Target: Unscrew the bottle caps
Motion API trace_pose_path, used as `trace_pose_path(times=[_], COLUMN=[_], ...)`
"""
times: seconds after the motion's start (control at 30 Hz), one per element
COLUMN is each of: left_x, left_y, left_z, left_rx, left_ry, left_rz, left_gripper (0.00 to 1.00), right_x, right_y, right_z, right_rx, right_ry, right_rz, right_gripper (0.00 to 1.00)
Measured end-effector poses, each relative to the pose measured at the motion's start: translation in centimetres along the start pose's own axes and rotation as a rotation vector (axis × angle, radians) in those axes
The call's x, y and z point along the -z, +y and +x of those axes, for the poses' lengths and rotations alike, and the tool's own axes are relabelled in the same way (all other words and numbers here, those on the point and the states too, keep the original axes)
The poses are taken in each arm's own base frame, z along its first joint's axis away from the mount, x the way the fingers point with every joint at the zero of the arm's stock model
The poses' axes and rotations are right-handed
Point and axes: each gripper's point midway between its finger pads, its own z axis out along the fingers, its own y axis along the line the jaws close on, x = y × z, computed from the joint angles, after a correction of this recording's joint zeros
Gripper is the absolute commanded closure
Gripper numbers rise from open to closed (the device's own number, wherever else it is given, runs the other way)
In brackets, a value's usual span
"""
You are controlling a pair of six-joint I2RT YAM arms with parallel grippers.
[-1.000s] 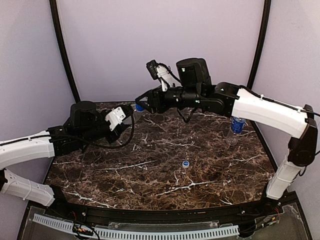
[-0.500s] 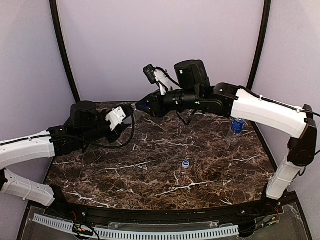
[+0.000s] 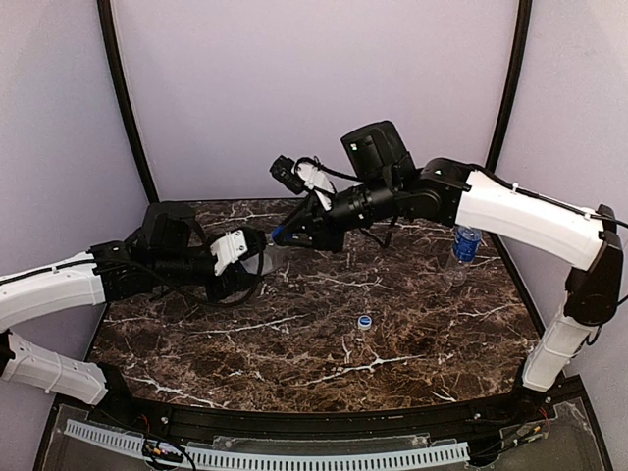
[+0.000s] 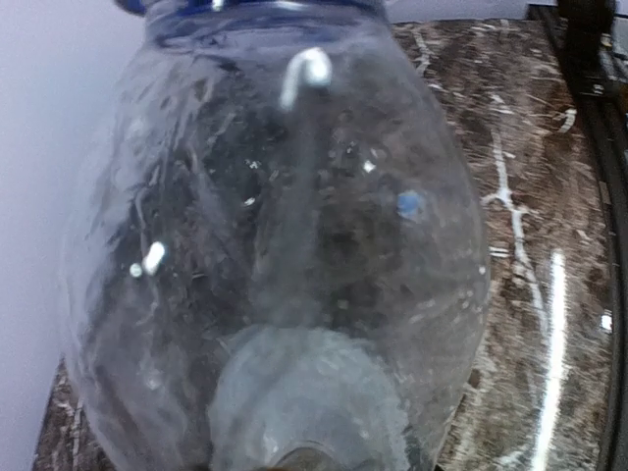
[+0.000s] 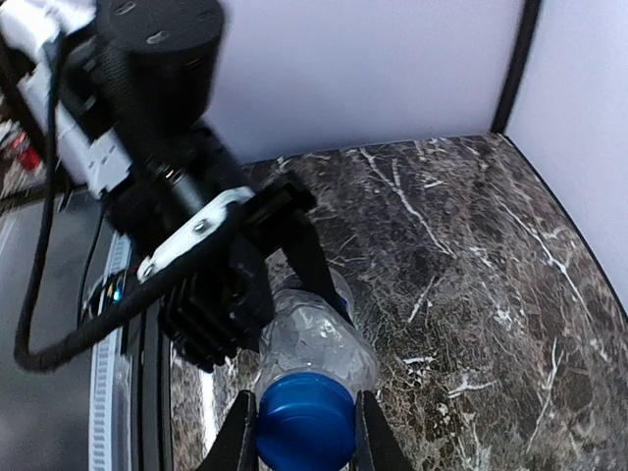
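Pinching dark blue cap [image 5: 304, 420], right fingers [image 5: 239, 434]

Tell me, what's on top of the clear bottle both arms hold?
A dark blue cap sits on the clear bottle, the right gripper shut around it. The neck underneath is covered, so how far it is unscrewed cannot be seen.

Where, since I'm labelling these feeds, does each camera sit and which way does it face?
Top external: high behind the bases, looking down on the table; both arms show, left gripper and right gripper close together.
Left wrist: close up on the clear bottle, looking through it; its fingers not clearly visible.
Right wrist: looks along its fingers at the dark blue cap.
Shared: both wrist views show that bottle.
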Motion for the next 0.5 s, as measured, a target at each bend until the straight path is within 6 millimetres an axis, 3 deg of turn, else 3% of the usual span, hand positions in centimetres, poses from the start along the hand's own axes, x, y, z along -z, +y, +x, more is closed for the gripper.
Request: trace_pose_path(times=[0.2,0.33,0.47,0.5], left_x=[2.1,3.2,3.5,3.4], left_y=[-7.8,-10.2,-11.1,-11.2], left_z=[0.4,0.8,1.1,1.3], left_rx=[0.019,-0.004,-0.034,-0.038], left_ry=[0.003,0.009,0.013,0.016], left_rz=[0.456,0.604,0.658,0.659], left_gripper=[0.81,0.81,0.81,0.81], right_x=[0.4,0.5,0.4,0.3], right_y=[6.1,9.0,9.5,9.3], right_z=[2.8,4.3,5.1,5.4], right_rx=[0.426,0.763,1.007,1.056], right_ry=[0.114,0.163,0.201,0.212], right_rz=[-0.195,-0.260,-0.257,-0.247], right_gripper=[1.00,1.00,1.00,0.95])
